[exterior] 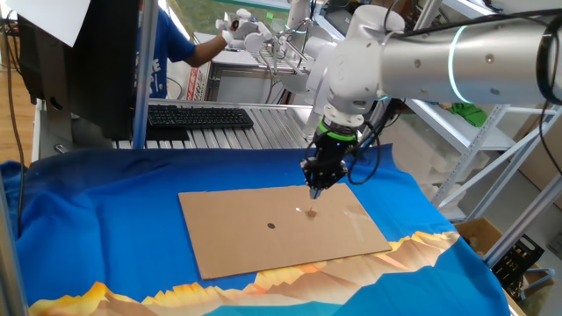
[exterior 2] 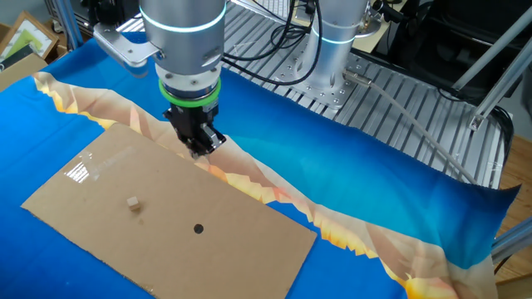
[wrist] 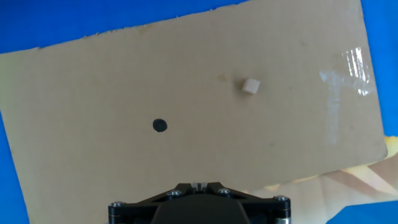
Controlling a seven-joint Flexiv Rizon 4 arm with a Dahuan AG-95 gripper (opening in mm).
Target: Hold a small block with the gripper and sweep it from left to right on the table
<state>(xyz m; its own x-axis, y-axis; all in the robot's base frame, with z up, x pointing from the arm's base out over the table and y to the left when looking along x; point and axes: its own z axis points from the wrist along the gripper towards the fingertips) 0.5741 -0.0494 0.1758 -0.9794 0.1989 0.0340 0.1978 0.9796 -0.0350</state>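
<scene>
We get one fixed view low across the front of the worktop (exterior: 105, 228), facing the arm and the shelving behind, mid distance. The other fixed view sits higher on the opposite side, looking down at the worktop (exterior 2: 399, 183) toward the arm base, closer in. Both share the cardboard sheet (exterior: 237, 230) (exterior 2: 241, 249), the dark dot (exterior: 270, 226) (exterior 2: 198, 228) and the end effector (exterior: 316, 189) (exterior 2: 198, 151). Our hand view looks straight down along the fingers, near the cardboard sheet (wrist: 93, 81); the end effector's black body fills its bottom edge, and the dark dot (wrist: 160, 126) shows again.
</scene>
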